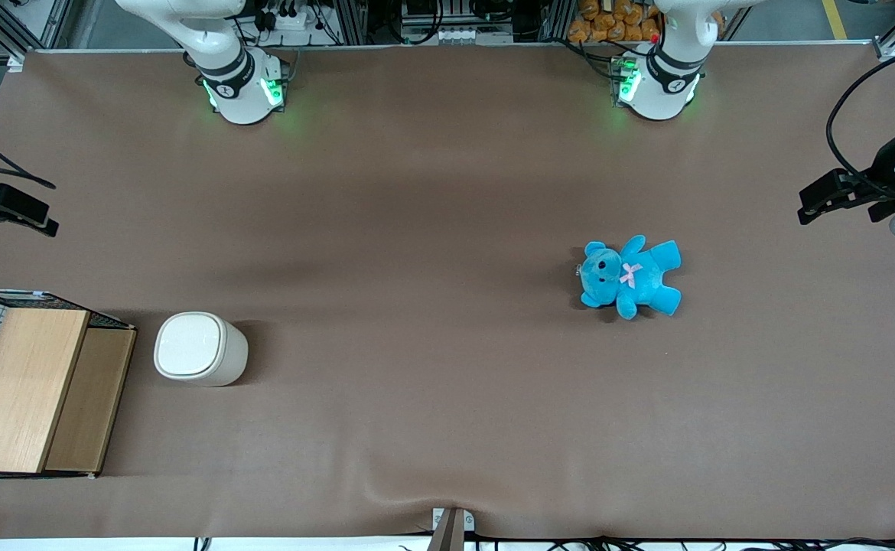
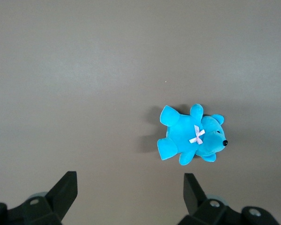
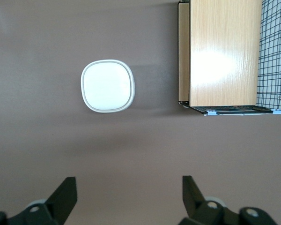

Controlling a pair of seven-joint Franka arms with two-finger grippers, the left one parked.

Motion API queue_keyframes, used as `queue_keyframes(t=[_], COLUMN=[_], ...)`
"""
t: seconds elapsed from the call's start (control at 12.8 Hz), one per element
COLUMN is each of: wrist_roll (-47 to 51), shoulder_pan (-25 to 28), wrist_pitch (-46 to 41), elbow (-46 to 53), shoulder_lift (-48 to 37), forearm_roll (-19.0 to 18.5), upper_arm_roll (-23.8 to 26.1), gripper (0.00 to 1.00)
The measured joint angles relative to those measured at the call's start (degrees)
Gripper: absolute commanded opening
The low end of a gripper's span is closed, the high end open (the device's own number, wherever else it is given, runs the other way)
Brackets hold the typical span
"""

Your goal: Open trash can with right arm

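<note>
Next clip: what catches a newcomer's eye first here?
A bright blue teddy bear lies alone toward the parked arm's end of the table. The trash can, lid closed, stands beside a wooden box at the working arm's end. The gripper hangs open high above the can.

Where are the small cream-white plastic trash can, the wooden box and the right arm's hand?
Small cream-white plastic trash can (image 1: 190, 346): front view, shut lid.
Wooden box (image 1: 15, 386): front view, top panel.
Right arm's hand (image 3: 126, 194): right wrist view, between open fingertips, above the table.
</note>
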Motion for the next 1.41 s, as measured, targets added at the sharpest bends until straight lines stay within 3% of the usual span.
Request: queue_keyframes(t=[0.16,0.31,1.41], wrist_roll=[0.00,0.00,0.48], shoulder_pan=[0.00,0.02,1.39], wrist_pitch=[0.80,3.68,14.26], elbow=[-0.08,-0.08,6.97], shoulder_lift=[1.89,4.22,23.36], forearm_roll=[0.03,0.03,0.19], upper_arm_roll=[0.07,0.12,0.67], gripper=[0.14,0.00,0.00])
